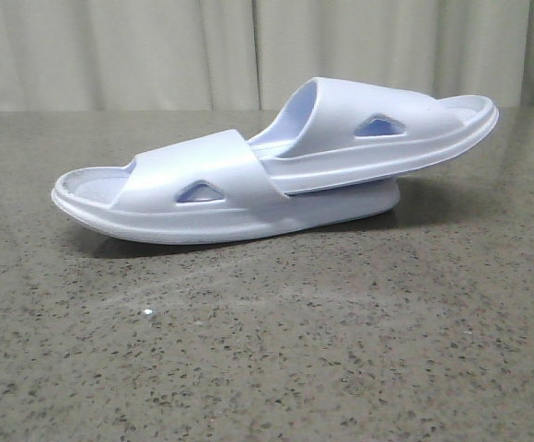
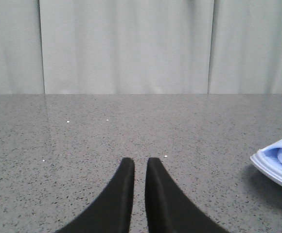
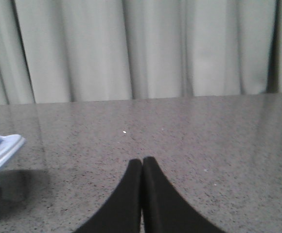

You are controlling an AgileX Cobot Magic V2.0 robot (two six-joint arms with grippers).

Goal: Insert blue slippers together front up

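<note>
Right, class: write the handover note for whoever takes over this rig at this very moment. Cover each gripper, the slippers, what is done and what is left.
Left gripper: holding nothing, fingers close with a narrow gap between them, low over bare table, one slipper's edge off to its side.
Right gripper: shut on nothing, also over bare table.
Slippers: the lower slipper lies flat on the grey table. The upper slipper has its heel pushed under the lower one's strap, its front raised and sticking out to the right.
Done: the pair looks nested, both right side up.
Left: apparently nothing but a check that the pair is seated; neither gripper touches it.
</note>
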